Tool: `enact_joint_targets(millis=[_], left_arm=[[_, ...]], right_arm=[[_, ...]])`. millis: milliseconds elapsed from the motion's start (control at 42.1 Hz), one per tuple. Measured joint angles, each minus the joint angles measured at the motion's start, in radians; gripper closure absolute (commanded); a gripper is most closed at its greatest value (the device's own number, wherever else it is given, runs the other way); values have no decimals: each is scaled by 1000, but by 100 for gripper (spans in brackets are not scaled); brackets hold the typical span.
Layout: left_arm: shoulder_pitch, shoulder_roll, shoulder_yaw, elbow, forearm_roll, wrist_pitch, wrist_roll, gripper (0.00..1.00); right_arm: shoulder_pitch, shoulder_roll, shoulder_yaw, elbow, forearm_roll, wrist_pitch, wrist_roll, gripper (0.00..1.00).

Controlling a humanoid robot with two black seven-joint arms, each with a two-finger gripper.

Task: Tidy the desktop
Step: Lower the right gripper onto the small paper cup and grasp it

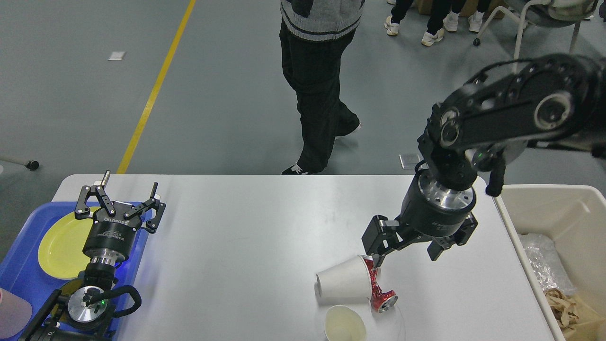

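The white desktop (246,237) fills the lower half of the head view. Near its front edge a white paper cup (342,280) lies on its side against a crushed red can (378,286). A second paper cup (344,324) stands upright just in front of them. My right gripper (406,253) hangs open high above the desktop, empty, one finger overlapping the can's top end in the view. My left gripper (120,199) stands open and empty at the left, over the inner edge of the blue tray (19,265).
A yellow plate (59,244) lies in the blue tray. A cream bin (568,222) with crumpled plastic and paper scraps sits at the desktop's right end. A person (317,80) walks on the grey floor just beyond the far edge.
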Motion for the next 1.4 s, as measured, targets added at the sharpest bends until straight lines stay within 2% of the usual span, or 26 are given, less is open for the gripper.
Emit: enact_joint_targets(millis=[71, 238, 523, 760, 879, 1188, 1330, 1354, 1402], left_arm=[[0, 0, 0, 0, 0, 0, 0, 4], [0, 0, 0, 0, 0, 0, 0, 4], [0, 0, 0, -1, 0, 0, 0, 4], [0, 0, 0, -1, 0, 0, 0, 4], [0, 0, 0, -1, 0, 0, 0, 4], [0, 0, 0, -1, 0, 0, 0, 4], [0, 0, 0, -1, 0, 0, 0, 4], [0, 0, 0, -1, 0, 0, 0, 4], [0, 0, 0, -1, 0, 0, 0, 4]], right_arm=[[-75, 20, 16, 1, -4, -77, -1, 3], [-199, 54, 79, 1, -18, -181, -7, 3], [-403, 152, 141, -18, -133, -390, -88, 3], [-458, 188, 145, -32, -141, -481, -101, 3], [-512, 225, 138, -81, -141, -532, -101, 11], [-610, 258, 132, -164, -158, -544, -100, 34], [-633, 260, 126, -193, -161, -544, -99, 67], [-634, 261, 126, -195, -162, -543, -99, 76], [-639, 263, 122, -195, -167, -541, -98, 84]])
